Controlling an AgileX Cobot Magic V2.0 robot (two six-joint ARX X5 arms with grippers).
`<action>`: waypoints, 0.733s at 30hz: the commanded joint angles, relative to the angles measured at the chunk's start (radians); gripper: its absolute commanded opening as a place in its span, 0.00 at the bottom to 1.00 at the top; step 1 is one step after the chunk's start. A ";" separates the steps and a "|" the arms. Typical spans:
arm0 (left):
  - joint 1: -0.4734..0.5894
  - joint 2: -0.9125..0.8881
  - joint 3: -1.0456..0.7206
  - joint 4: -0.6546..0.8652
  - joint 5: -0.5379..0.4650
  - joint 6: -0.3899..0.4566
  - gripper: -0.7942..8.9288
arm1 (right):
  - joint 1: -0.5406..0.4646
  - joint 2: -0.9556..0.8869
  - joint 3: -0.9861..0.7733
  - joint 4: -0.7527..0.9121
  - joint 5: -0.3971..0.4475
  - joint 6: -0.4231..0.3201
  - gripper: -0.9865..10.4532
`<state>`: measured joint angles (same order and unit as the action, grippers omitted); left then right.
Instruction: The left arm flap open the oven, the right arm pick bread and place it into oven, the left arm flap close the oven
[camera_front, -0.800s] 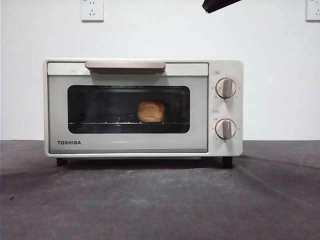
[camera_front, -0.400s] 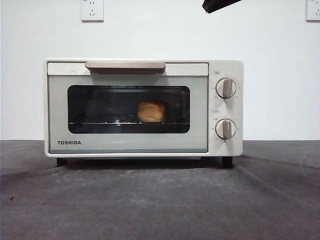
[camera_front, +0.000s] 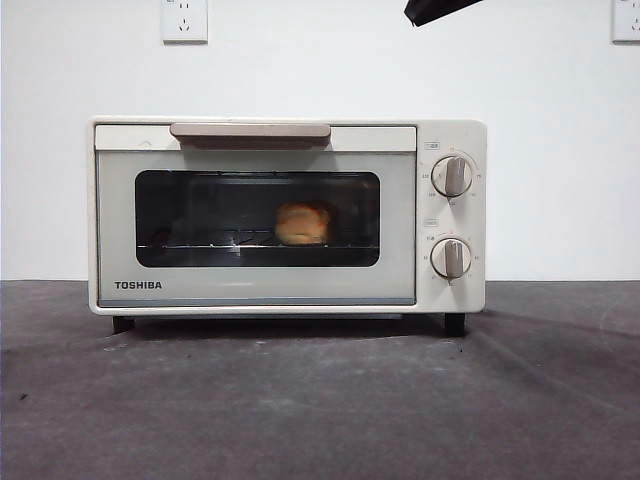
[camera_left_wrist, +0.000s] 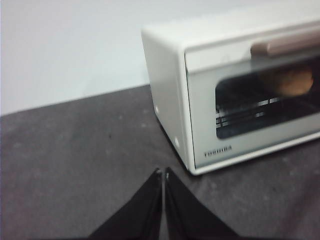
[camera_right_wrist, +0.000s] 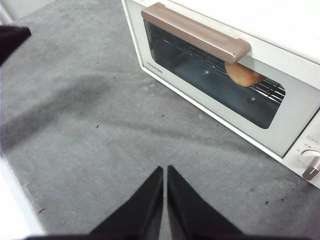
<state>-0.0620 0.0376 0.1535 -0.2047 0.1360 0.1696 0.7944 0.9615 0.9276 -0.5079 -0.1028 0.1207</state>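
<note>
Dark grey worktop (camera_front: 320, 400), carrying one appliance. Oven (camera_front: 287, 215) standing upright at centre, door fully closed, beige handle (camera_front: 250, 131) along the top edge, two knobs (camera_front: 452, 175) at right. Bread (camera_front: 302, 222) resting on the wire rack inside, behind the glass, right of centre. Left pincer (camera_left_wrist: 163, 175) closed, empty, above the worktop, near-left of the oven. Right pincer (camera_right_wrist: 165, 172) closed, empty, above the worktop on the oven's near side.

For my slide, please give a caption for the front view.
Closed cream-white boxy toaster oven with golden-orange lumpy bread on its rack inside.
</note>
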 joint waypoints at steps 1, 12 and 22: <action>0.001 -0.018 -0.031 0.010 -0.002 -0.005 0.10 | 0.008 0.005 0.008 0.011 0.001 0.009 0.09; 0.001 -0.034 -0.133 0.012 -0.002 0.001 0.10 | 0.008 0.005 0.008 0.011 0.002 0.009 0.09; -0.002 -0.034 -0.140 0.041 -0.002 -0.002 0.10 | 0.008 0.005 0.008 0.013 0.000 0.009 0.09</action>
<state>-0.0631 0.0051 0.0326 -0.1726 0.1329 0.1699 0.7944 0.9615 0.9276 -0.5056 -0.1036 0.1207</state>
